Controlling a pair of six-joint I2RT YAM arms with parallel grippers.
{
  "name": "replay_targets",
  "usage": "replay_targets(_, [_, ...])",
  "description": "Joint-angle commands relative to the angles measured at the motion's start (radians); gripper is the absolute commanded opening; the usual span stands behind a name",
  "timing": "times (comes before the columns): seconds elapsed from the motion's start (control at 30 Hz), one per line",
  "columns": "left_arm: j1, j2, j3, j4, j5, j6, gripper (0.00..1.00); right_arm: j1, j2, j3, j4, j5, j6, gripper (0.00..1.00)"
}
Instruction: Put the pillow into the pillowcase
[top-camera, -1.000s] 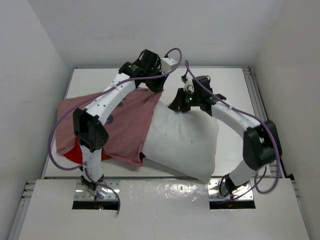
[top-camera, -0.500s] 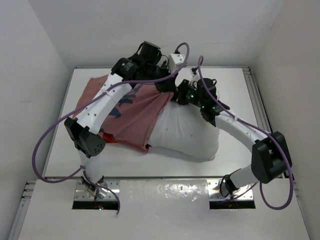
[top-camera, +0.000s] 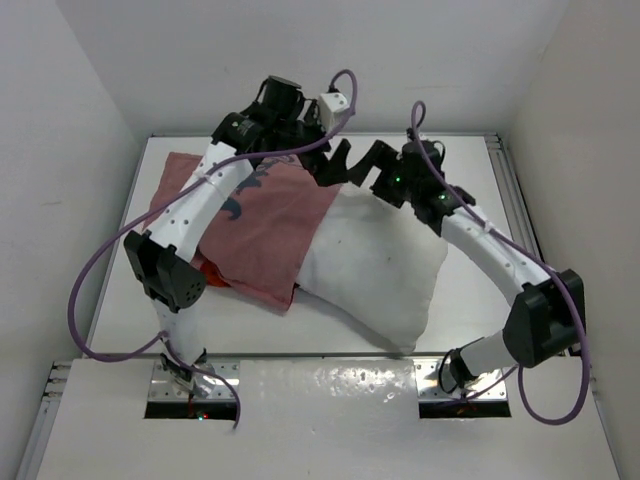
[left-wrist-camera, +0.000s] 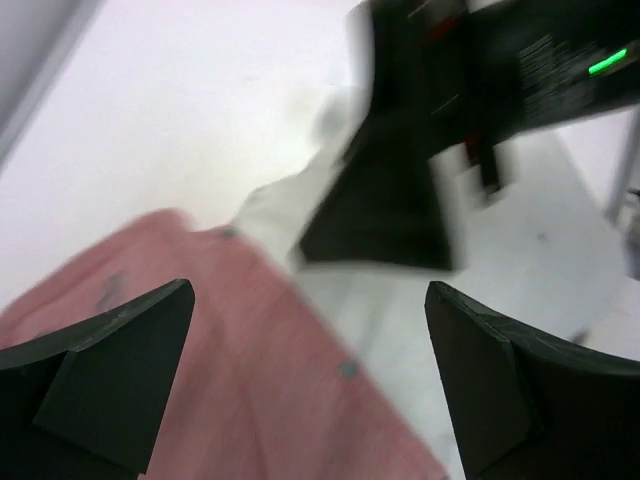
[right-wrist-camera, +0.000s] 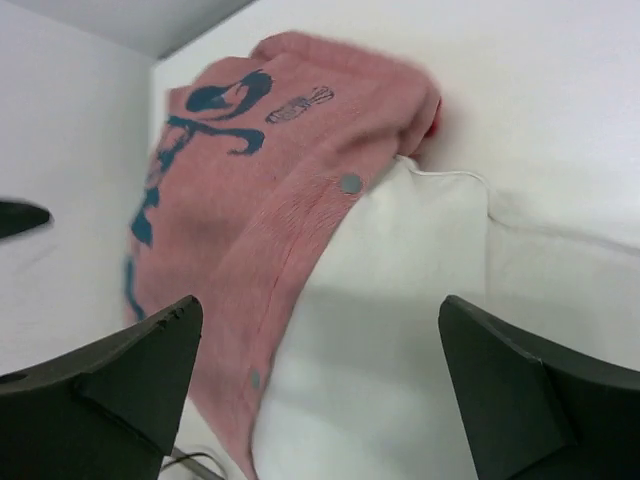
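Both grippers have sprung apart since half a second ago, when they were pinched shut at the far edge of the bedding, and the pillow (top-camera: 375, 265) has slumped flat, its near corner now reaching toward me. From above, the left gripper (top-camera: 336, 166) and right gripper (top-camera: 378, 168) hang side by side over the far edge, jaws wide and holding nothing. The pillow lies right of centre on the table (top-camera: 470, 170), its left end tucked under the pillowcase (top-camera: 262, 215). The pillowcase lies to the left with its paler side up, and most of the pillow is still outside it. My right wrist camera shows the hem (right-wrist-camera: 300, 250) running diagonally across the white pillow, with small grey studs (right-wrist-camera: 349, 183) along it. As I judge it, the step in hand is a regrip. I should take only the upper layer of that hem, with the left gripper, and draw it rightward over the pillow with the right gripper pinching the pillow beside it. The left wrist view is blurred, so I would aim by the other two views. I can read no brand or label. The dark blue marks on the pillowcase are parts of a drawing, not legible letters.
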Motion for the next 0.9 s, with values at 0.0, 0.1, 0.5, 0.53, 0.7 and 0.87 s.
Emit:
replay_targets(0.0, [0.022,-0.083,0.046,0.04,-0.112,0.039,1.0,-0.066,-0.015,0.18,-0.374,0.08,-0.22,0.99])
replay_targets(0.1, [-0.038,-0.142,-0.063,-0.006,-0.256,0.091,1.0,-0.089,-0.016,0.273,-0.554,0.117,-0.356,0.95])
replay_targets(0.5, [-0.222,-0.189,-0.486,0.014,-0.603,0.131,0.81,0.092,-0.095,0.041,-0.464,0.074,-0.455,0.99])
replay_targets(0.53, [-0.219,-0.161,-0.483,0.021,-0.622,0.125,0.81,0.105,-0.079,0.006,-0.418,0.062,-0.443,0.99])
replay_targets(0.7, [-0.225,-0.136,-0.515,0.031,-0.758,0.082,0.79,0.15,0.042,-0.063,-0.36,0.067,-0.326,0.99])
replay_targets(0.87, [-0.222,-0.164,-0.587,0.052,-0.768,0.068,0.71,0.161,0.05,-0.152,-0.237,0.033,-0.265,0.44])
